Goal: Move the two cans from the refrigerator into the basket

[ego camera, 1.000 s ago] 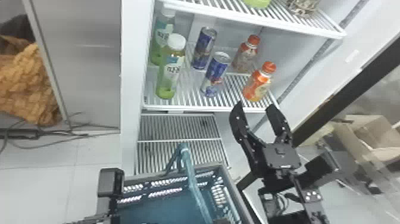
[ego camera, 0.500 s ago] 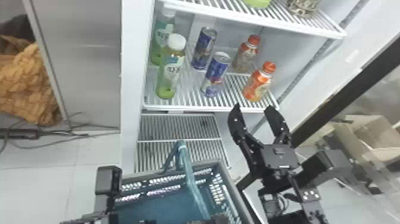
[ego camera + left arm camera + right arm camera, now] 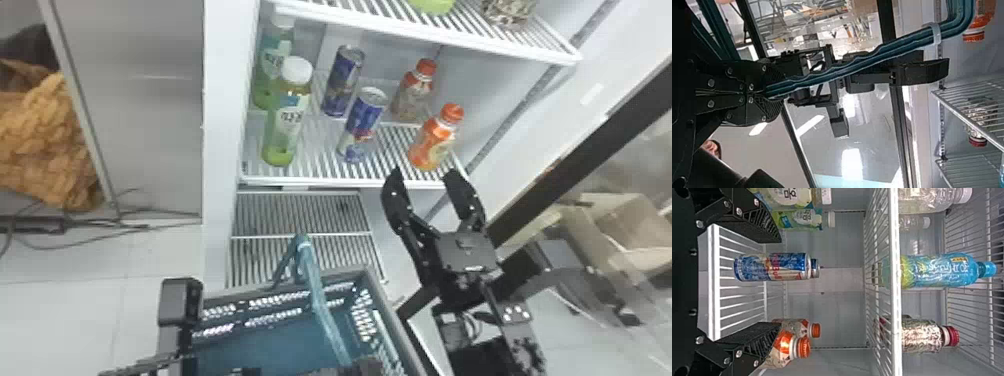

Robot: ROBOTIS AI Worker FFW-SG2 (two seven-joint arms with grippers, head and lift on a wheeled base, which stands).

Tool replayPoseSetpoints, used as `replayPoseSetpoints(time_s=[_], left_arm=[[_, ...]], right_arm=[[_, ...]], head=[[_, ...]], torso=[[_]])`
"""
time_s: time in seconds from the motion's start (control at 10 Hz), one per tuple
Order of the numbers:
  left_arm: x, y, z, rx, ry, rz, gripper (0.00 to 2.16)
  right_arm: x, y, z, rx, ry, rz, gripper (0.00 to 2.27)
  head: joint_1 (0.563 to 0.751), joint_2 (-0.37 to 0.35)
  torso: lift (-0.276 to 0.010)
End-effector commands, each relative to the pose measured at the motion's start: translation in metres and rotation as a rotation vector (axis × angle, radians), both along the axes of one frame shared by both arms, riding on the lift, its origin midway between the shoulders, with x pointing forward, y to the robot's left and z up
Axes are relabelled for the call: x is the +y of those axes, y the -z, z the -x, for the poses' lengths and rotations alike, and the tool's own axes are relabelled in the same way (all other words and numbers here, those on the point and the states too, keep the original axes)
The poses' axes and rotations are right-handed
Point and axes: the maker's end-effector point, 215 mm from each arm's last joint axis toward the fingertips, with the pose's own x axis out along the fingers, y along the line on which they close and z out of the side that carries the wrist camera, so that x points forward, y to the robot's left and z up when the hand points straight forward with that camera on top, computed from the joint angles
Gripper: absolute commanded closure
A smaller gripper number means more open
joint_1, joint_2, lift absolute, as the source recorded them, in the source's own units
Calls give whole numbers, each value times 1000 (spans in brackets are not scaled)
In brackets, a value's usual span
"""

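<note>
Two blue cans stand upright on the refrigerator's middle shelf [image 3: 320,181]: the front can [image 3: 364,122] and the rear can [image 3: 342,82]. My right gripper [image 3: 422,176] is open below and right of them, at the shelf's front edge. In the right wrist view, the front can [image 3: 774,267] appears between the spread fingers of my right gripper [image 3: 778,282], untouched, partly covering the rear can [image 3: 815,268]. My left gripper [image 3: 367,367] is at the bottom edge, by the basket [image 3: 240,295]. The left wrist view has my left gripper [image 3: 764,93] shut on the teal basket handle [image 3: 875,53].
Green bottles [image 3: 283,125] stand left of the cans, orange-capped bottles [image 3: 431,142] to their right. An upper shelf [image 3: 430,35] hangs above. Lower racks [image 3: 305,215] lie behind the basket. The dark door frame [image 3: 590,145] runs along the right.
The right gripper has shifted slightly left, with its fingers still apart. The basket, its handle and the left arm have also shifted slightly left. The cans have not moved.
</note>
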Motion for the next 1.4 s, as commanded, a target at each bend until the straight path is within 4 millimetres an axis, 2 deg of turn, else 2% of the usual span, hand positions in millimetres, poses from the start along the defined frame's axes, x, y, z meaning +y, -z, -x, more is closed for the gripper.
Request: replayPoseSetpoints(time_s=[0.0,0.5,0.8,1.3], left_arm=[[1,0,-1,3,-5,1,1179],[0,0,1,4,-1,2,1179],[0,1,4,8,10,-2,1181],[0,1,5,11,17,-2,1179]], right_arm=[[-1,2,-7,-3,-6,0,279],[1,9,-34,1,-33,5,234],[13,17,-49,6,-60,-9,101],[20,31,-64,31,-74,-11,91]], head=[[695,-350],[695,-350],[695,-350],[695,-350]], torso=[[-276],[-276],[-276],[-276]])
